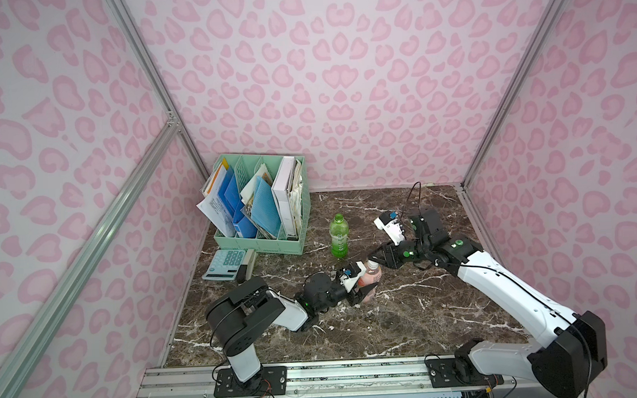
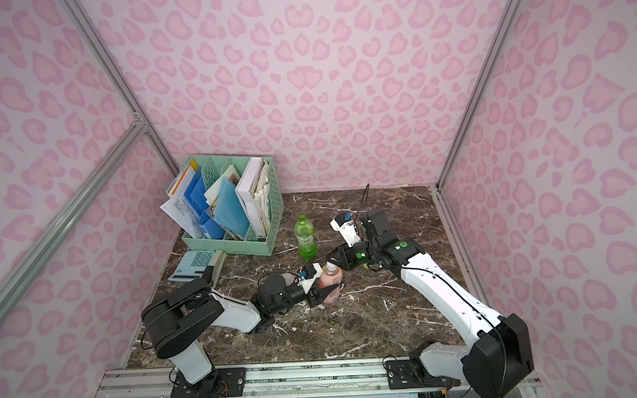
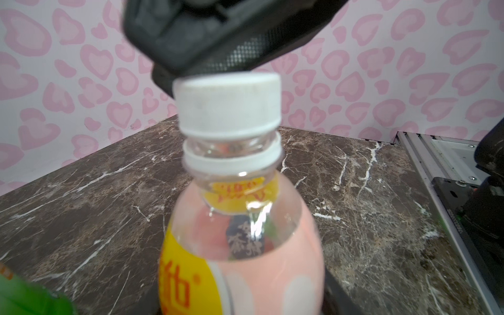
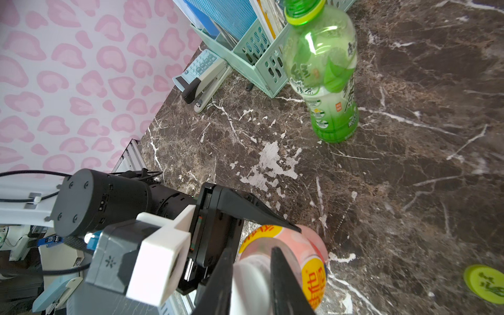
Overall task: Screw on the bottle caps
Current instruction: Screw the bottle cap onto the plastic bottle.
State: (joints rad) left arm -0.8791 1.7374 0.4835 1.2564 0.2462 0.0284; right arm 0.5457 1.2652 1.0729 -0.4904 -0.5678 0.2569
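A dark marble table (image 1: 405,313) is shown. On it are stood 2 upright bottles, a green bottle (image 1: 338,239) and a pink bottle (image 1: 374,274), beside a mint file rack (image 1: 260,245), a calculator (image 1: 226,265) and 1 yellow-green cap (image 4: 484,283).

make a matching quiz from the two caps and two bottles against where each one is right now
Things:
1. white cap
2. yellow-green cap
3. green bottle
4. pink bottle

States:
a. gripped around its body by the left gripper
b. lying loose on the table
c. on a bottle neck, pinched by the right gripper
d. standing free with no cap

Pairs: 1-c, 2-b, 3-d, 4-a
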